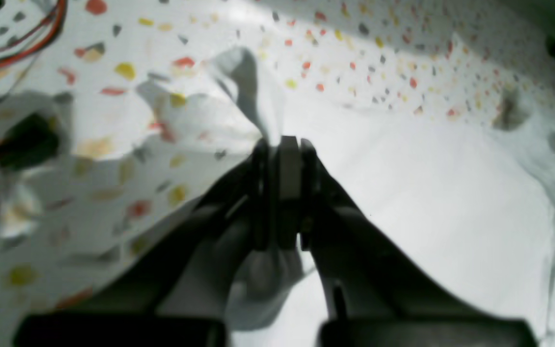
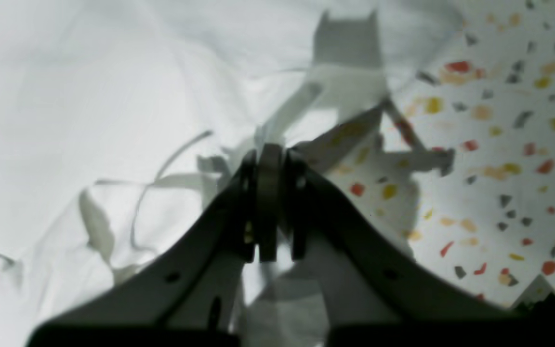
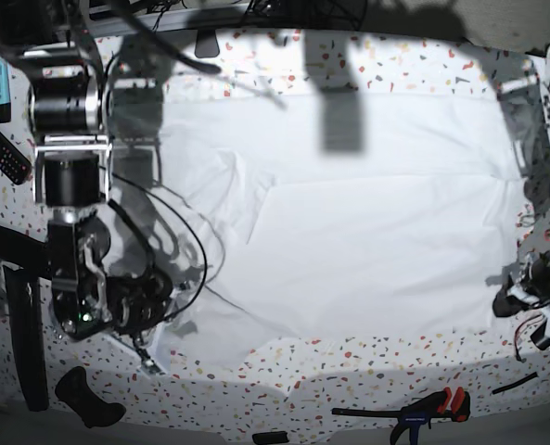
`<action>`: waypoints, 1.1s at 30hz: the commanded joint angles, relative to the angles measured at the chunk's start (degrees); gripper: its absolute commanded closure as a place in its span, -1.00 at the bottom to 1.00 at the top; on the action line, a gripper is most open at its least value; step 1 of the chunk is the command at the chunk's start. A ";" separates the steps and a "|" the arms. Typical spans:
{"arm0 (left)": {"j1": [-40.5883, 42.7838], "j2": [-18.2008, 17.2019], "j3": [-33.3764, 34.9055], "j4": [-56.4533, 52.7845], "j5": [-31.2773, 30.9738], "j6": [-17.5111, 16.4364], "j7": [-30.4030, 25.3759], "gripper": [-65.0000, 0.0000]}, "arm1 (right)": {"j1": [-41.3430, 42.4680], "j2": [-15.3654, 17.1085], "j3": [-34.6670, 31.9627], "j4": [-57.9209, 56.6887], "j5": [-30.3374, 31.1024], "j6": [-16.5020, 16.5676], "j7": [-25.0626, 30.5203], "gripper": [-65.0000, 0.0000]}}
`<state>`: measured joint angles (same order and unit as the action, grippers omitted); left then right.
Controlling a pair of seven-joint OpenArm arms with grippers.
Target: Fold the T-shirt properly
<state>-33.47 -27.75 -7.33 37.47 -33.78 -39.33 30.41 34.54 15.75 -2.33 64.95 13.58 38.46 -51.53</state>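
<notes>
I judge the fold partly done, the far side already turned in: the T-shirt lies spread nearly flat across the speckled desk, thin, soft white cloth with shallow wrinkles. My left pincer and right pincer are each clamped on a bunched edge of it.

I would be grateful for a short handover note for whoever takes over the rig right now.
Left pincer: shut on a pinch of the T-shirt, at its edge on the base view's right.
Right pincer: shut on the shirt's edge at the base view's left.
The shirt lies spread wide on the speckled table, rumpled near both grips.
Done: both edges gripped.
Left: only one long side is folded in yet, so the rest of the folding.
</notes>
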 commanded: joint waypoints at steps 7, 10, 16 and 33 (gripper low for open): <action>12.20 -4.59 -0.13 23.10 -7.28 4.04 4.07 1.00 | -7.37 3.98 0.13 19.71 1.81 -1.36 -5.73 1.00; 17.46 -6.23 -0.20 31.54 -7.19 5.81 4.81 1.00 | -11.37 6.86 0.13 25.59 4.09 -1.40 -9.07 1.00; 25.09 -7.67 -0.24 41.29 -2.03 7.30 6.01 1.00 | -19.45 9.97 1.27 29.53 4.61 -1.42 -9.11 1.00; 30.82 -7.67 -0.24 41.75 0.74 7.87 5.99 1.00 | -30.56 9.92 14.47 29.99 8.11 0.37 -7.87 1.00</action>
<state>-1.74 -34.11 -7.07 78.15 -32.60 -31.66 37.47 3.18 24.73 11.64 93.86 21.82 38.44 -59.64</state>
